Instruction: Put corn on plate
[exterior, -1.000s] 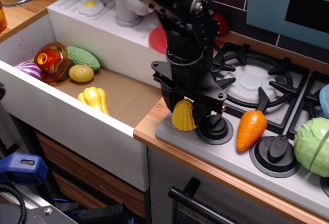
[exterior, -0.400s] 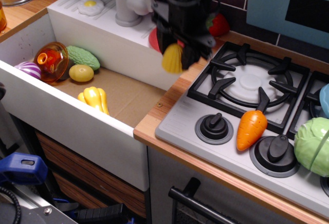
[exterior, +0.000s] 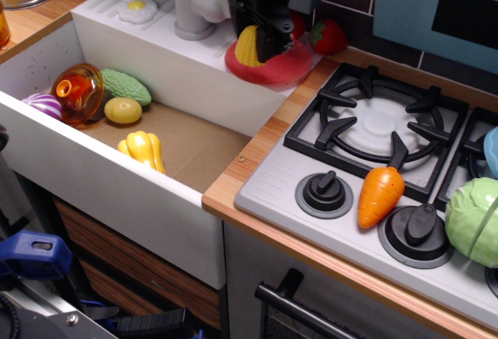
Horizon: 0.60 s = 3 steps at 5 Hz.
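Note:
The corn (exterior: 247,47), a stubby yellow ridged cob, is over the left part of the red-pink plate (exterior: 289,68), which lies on the sink's back ledge beside the stove. My black gripper (exterior: 259,42) comes down from above and is shut on the corn, holding it low at the plate; I cannot tell whether the corn touches the plate. One dark finger shows to the right of the cob; the other is hidden behind it.
A grey faucet (exterior: 192,3) and a fried egg toy (exterior: 138,8) are left of the plate, a strawberry (exterior: 328,36) to its right. The sink holds an orange bowl (exterior: 79,92), a cucumber (exterior: 126,86), a yellow ball (exterior: 123,110) and a squash (exterior: 142,150). A carrot (exterior: 380,194) and a cabbage (exterior: 475,220) lie on the stove.
My gripper lifted the corn from the stove's front edge by the left knob, carried it back and left, and lowered it over the plate.

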### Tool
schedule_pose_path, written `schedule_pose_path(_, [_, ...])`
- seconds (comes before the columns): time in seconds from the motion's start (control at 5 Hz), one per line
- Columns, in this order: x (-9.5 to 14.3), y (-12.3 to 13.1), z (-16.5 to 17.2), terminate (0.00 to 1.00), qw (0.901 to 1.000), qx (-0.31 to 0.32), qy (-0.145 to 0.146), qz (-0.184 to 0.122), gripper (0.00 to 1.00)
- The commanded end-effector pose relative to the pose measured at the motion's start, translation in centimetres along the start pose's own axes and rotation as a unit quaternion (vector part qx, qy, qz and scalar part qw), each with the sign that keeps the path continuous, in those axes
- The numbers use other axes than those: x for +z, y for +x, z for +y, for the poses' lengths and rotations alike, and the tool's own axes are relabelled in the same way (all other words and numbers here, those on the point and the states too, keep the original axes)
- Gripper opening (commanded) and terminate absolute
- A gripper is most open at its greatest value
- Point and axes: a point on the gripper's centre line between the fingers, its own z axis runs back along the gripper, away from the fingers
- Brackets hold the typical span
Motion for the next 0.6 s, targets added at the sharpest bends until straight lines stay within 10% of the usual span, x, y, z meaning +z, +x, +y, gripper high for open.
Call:
schedule_pose_path(0.0, [-0.21, 0.83, 2.65, 0.00, 0.9984, -0.022, 0.016, -0.050, 0.00])
schedule_pose_path(0.2, [-0.62, 0.75, 2.63, 0.00, 0.9968, -0.030, 0.012, -0.074, 1.00])
schedule_pose_path(0.4, [-0.62, 0.75, 2.63, 1.00, 0.9968, -0.030, 0.012, -0.074, 1.00])
